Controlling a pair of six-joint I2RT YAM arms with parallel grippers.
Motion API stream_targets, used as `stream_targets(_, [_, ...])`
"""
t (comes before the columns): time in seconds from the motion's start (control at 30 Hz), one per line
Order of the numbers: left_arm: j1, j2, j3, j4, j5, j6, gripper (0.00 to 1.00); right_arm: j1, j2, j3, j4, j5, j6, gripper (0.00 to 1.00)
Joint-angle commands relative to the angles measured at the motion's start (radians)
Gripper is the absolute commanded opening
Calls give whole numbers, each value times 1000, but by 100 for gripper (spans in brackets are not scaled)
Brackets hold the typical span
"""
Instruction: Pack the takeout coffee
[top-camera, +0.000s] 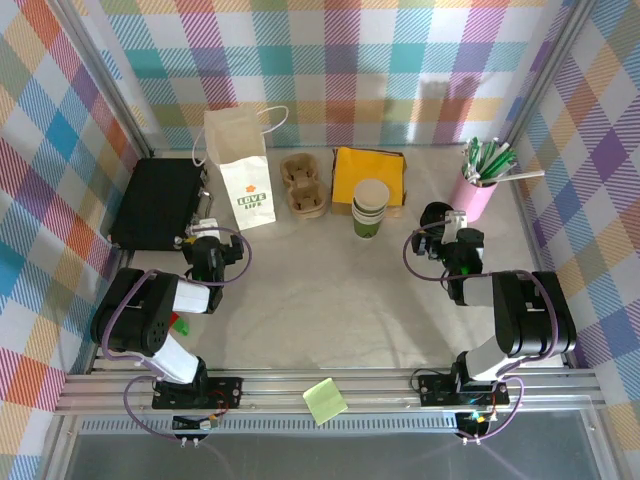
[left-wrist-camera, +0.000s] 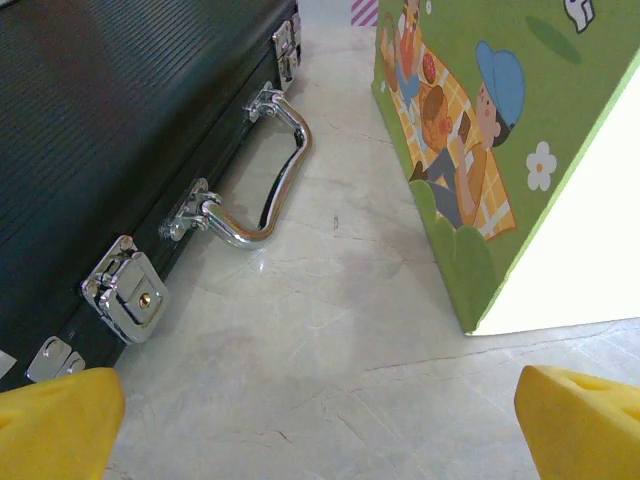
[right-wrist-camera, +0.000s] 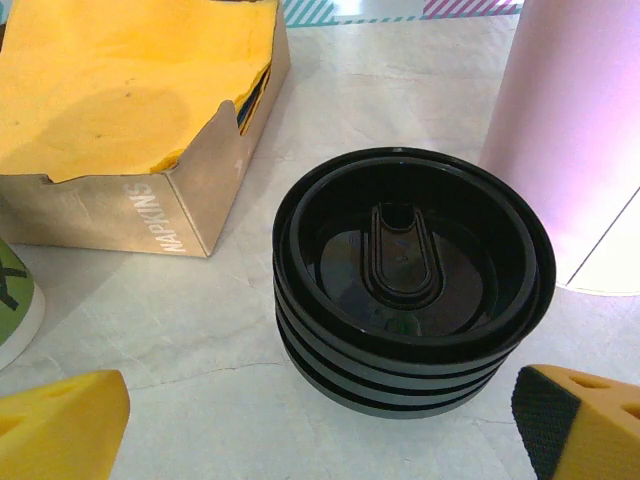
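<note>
- White paper with a green band, the takeout coffee (top-camera: 371, 210) stands upright on the desk (top-camera: 320, 300) in the top view, touching the front edge of the napkin box (top-camera: 368, 172). The paper bag (top-camera: 243, 165) stands to its left, beyond the cup carrier (top-camera: 303, 185). Bare desk lies open between the cup and both arms.
- Left wrist view: the left gripper (left-wrist-camera: 320, 440) has its yellow fingers (left-wrist-camera: 50, 420) spread wide. A lane of bare desk runs between the black case (left-wrist-camera: 100, 120) and the bag's corner.
- Right wrist view: the right gripper (right-wrist-camera: 320, 440) is spread wide too, with the stacked black lids (right-wrist-camera: 410, 280) just ahead. The napkin box is upper left, the pink cup (right-wrist-camera: 580, 130) on the right, and the coffee's base at the left edge.
</note>
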Motion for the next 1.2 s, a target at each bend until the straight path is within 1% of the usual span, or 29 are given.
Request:
stream_targets(0.0, [11,-3,9,15,14,-12,100,-7,2,17,12,-19,-1,99])
stream_targets(0.67, [10,-6,-3,35,10,-8,100,-8,-1,10,21,-20,-1,99])
stream_targets(0.77, [8,-43,-27,46,-4,-15,100,-7,-11,-13,56,-23,-2,99])
stream_targets(0.83, [7,-54,-56,98,18,0,100,-7,-29,-38,87,-21,-1,99])
stream_targets(0.9, [-5,-97,-79,103,-22,1,100,-8,-67,-58,89,-20,-1,99])
stream_targets(0.97, [-8,-185,-80,21,-54,-11,100,-6,-123,-59,36,-13,3,99])
stream_targets(1.03, [-12,-290,-80,-65,-70,-16,100,-7,-204,-27,-116,15,34,99])
stream_targets(1.13, [-27,-482,-76,-212,-95,-34,100,-7,-342,80,-441,63,146,99])
stream_targets(1.17, [-36,-554,-67,-275,-110,-45,100,-7,-391,142,-602,76,208,99])
